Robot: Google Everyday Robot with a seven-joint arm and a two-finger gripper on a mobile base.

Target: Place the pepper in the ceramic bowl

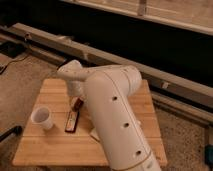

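Observation:
My gripper hangs over the middle-left of the wooden table, at the end of the big white arm that fills the middle of the camera view. A small dark red pepper shows right under the gripper, at the top end of the dark bar. I cannot tell whether the gripper is touching it. The ceramic bowl is not visible; the arm covers much of the table's middle and right.
A white plastic cup stands at the table's left. A flat dark bar with red markings lies just below the pepper. A pale object peeks out beside the arm. Carpet and a long dark rail lie behind.

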